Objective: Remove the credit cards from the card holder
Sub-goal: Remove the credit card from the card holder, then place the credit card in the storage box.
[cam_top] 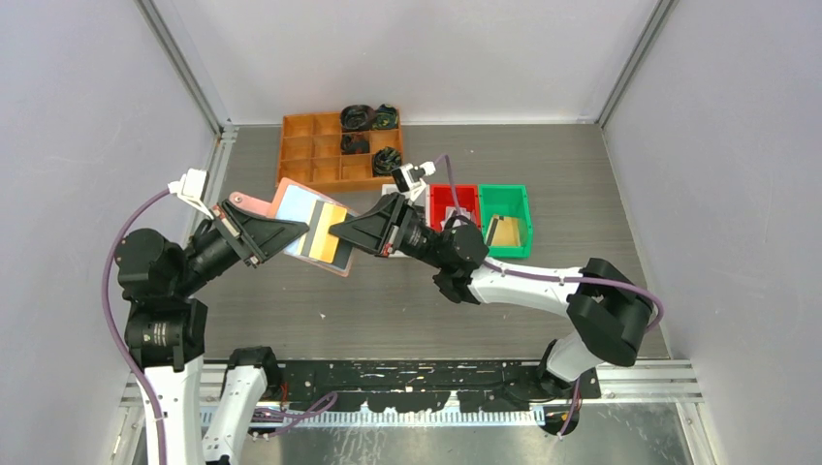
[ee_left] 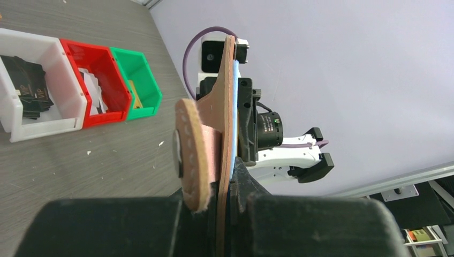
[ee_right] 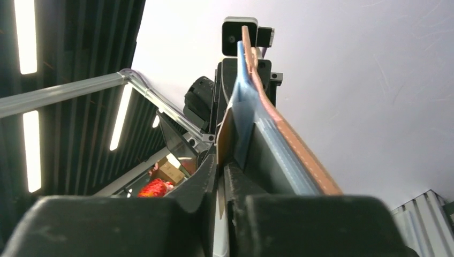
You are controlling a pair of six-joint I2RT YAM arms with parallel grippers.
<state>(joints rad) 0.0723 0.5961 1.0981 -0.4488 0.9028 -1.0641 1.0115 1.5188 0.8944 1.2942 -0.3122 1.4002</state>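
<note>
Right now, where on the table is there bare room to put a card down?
The table is bare right of the green bin, in front of the red bin toward the near edge, and behind both bins, right of the orange tray. It is crowded mid-left, where the left tool and right tool meet at the raised card holder.

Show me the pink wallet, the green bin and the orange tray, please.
pink wallet (cam_top: 294,209), top view, on its light blue inner lining.
green bin (cam_top: 504,191), top view, on its far rim.
orange tray (cam_top: 308,148), top view, on a bare left compartment.
</note>
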